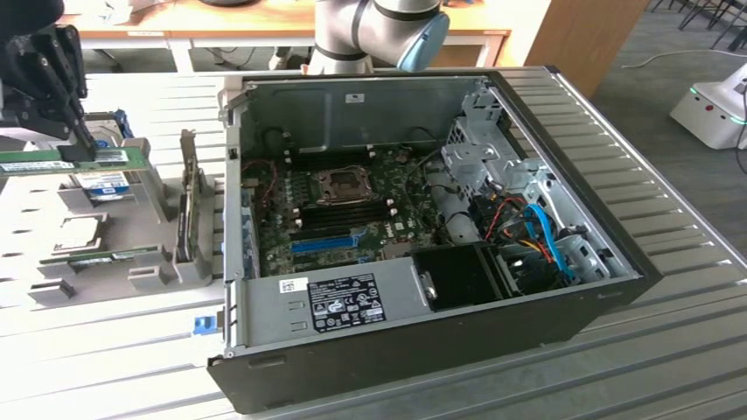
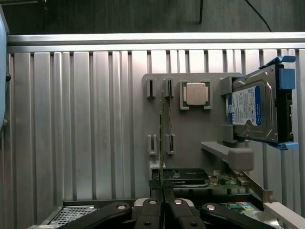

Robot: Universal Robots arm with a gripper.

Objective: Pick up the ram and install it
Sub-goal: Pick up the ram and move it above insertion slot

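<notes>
Ram (image 1: 126, 158) is out of the grey holder tray (image 2: 190, 133) and pinched edge-on in the clenched tool (image 1: 80, 156) at the exterior view's left, so pickup looks done, but it's well apart from the open PC case (image 1: 583, 319) on the surface, so installing is all still left.

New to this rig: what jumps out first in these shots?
The open PC case sits in the middle of the exterior view, motherboard exposed. At that view's left, the fingers are shut on the ram, a thin green stick, above the grey parts holder with its blue-labelled hard drive.
</notes>
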